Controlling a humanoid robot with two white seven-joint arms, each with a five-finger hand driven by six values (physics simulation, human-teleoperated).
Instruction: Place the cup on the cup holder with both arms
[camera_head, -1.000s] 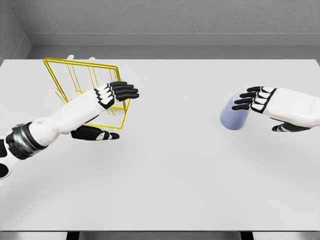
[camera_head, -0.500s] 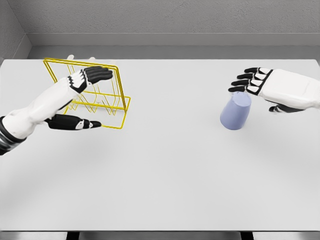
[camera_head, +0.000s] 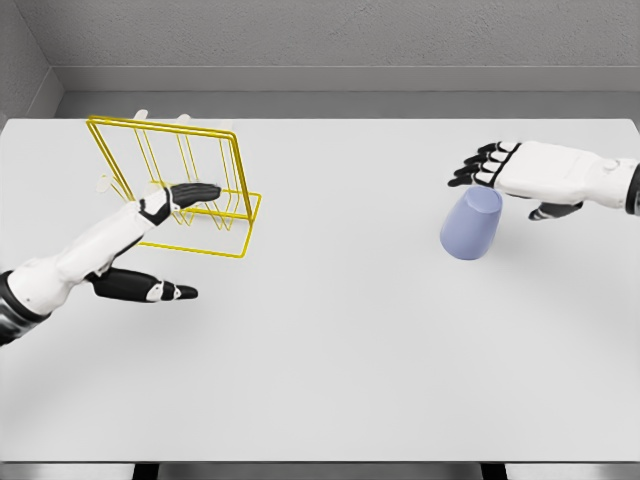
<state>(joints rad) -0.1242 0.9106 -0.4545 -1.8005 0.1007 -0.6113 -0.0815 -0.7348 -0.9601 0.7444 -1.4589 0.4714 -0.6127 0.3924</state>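
We see the cup (camera_head: 471, 225) right of centre, standing upside down on the table (camera_head: 340, 350), held by neither hand. Our right hand (camera_head: 520, 172) hovers just above it at the upper right, fingers loosely apart and empty. The yellow wire holder (camera_head: 175, 185) stands at the upper left. Our left hand (camera_head: 165, 215) reaches in front of it, fingers straight, thumb spread low, holding nothing.

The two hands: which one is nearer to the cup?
The right hand, open just above and behind the blue cup; the left hand is far off at the yellow cup holder.
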